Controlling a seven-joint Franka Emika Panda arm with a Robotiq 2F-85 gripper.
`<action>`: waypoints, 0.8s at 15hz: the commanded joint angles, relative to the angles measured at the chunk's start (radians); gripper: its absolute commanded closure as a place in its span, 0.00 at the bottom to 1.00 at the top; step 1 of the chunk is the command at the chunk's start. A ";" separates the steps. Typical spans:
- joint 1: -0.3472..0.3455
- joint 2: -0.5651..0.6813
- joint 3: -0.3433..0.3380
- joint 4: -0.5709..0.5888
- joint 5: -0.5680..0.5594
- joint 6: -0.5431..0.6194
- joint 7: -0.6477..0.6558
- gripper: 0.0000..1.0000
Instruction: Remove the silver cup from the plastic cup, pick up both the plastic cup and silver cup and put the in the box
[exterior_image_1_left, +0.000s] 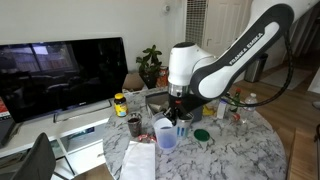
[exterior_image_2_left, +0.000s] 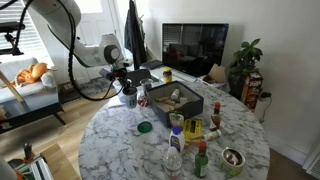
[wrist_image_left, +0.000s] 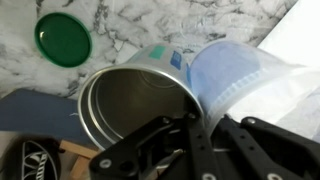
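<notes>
The tool (wrist_image_left: 195, 122) has its black fingers drawn close together on the rim of the silver cup (wrist_image_left: 135, 105). One finger sits inside the mouth and the other outside, so they appear to pinch the cup's wall. The wrist view shows this best. In both exterior views the tool (exterior_image_1_left: 178, 112) (exterior_image_2_left: 128, 88) hangs low over the counter (exterior_image_1_left: 230, 150), and the steel cup can be seen there at its fingers.

The silver cup sits right at the fingertips, and its open mouth faces the wrist camera. Its long axis runs roughly along the tool's own reach. It is tipped a little, so the outer wall with a blue-green label shows on the far side.

The plastic cup (wrist_image_left: 245, 80) lies just beside the silver cup, on the outer finger's side. I cannot tell whether the two cups touch. In an exterior view the plastic cup (exterior_image_1_left: 165, 136) stands upright just under the tool, mouth up.

Beyond the fingertips, on the marble, lies a green lid (wrist_image_left: 63, 38). It is also visible in an exterior view (exterior_image_1_left: 203, 134).

The box (exterior_image_2_left: 185, 110) sits close beside the tool. It appears plainly only in that exterior view.
</notes>
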 joint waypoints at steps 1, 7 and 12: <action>-0.034 -0.204 0.002 -0.101 -0.017 -0.086 0.033 0.98; -0.089 -0.227 0.046 -0.070 -0.009 -0.095 0.011 0.98; -0.146 -0.212 0.012 0.017 -0.129 -0.097 0.048 0.98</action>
